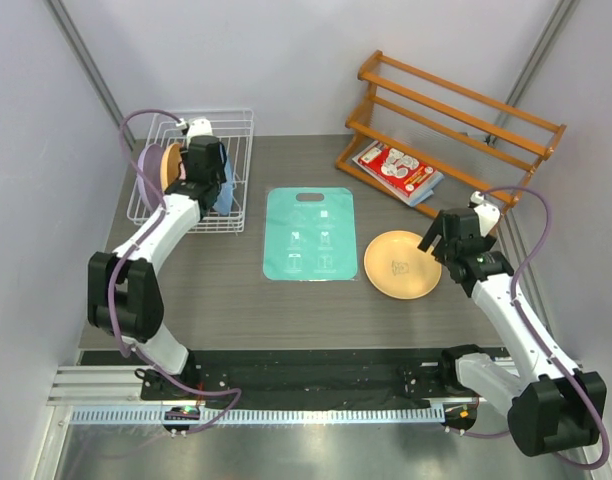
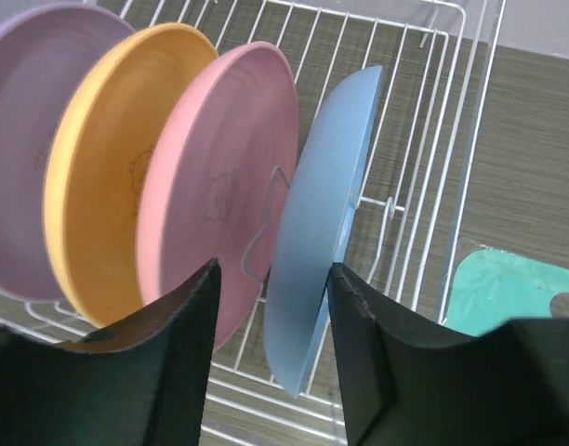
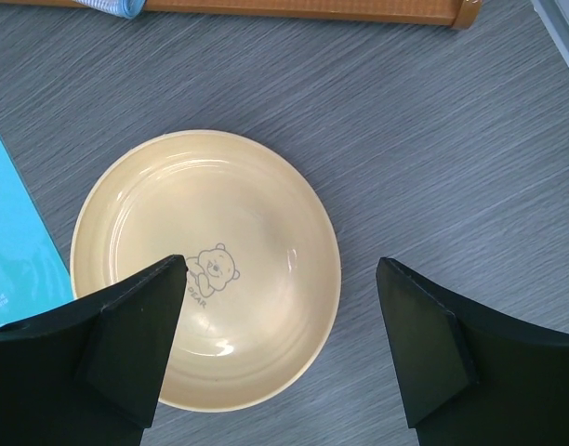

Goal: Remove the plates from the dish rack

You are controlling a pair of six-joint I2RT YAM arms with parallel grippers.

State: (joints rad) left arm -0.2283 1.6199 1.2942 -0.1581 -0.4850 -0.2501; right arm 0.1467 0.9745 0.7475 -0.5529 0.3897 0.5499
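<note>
**A:** Where do the plates stand now?

**B:** Four stand on edge between the tines of the white wire dish rack (image 1: 241, 150), at the table's far left corner. They are a lilac round plastic plate (image 2: 24, 139), a yellow-orange round plastic plate (image 2: 99, 186), a pink round plastic plate (image 2: 219, 158) and a blue round plastic plate (image 2: 326, 204). A fifth, a pale yellow round plastic plate with a bear print (image 3: 229, 232), lies flat on the grey wood-grain table (image 1: 206, 300) toward its right edge. It is just beside the flat teal rectangular mat (image 1: 308, 233) at the middle.

**A:** So how far along are we?

**B:** We judge it early: one plate out, four left.

**A:** And our grippers?

**B:** Our left gripper (image 2: 272, 269) is spread, with the blue plate's lower rim between its fingers; we cannot tell whether they touch it. Our right gripper (image 3: 283, 265) hangs spread wide above the pale yellow plate, holding nothing.

**A:** Anything else?

**B:** An orange-brown wooden slatted rack (image 1: 456, 100) stands at the far right corner, with a red-and-white packet (image 1: 398, 168) at its foot.
</note>
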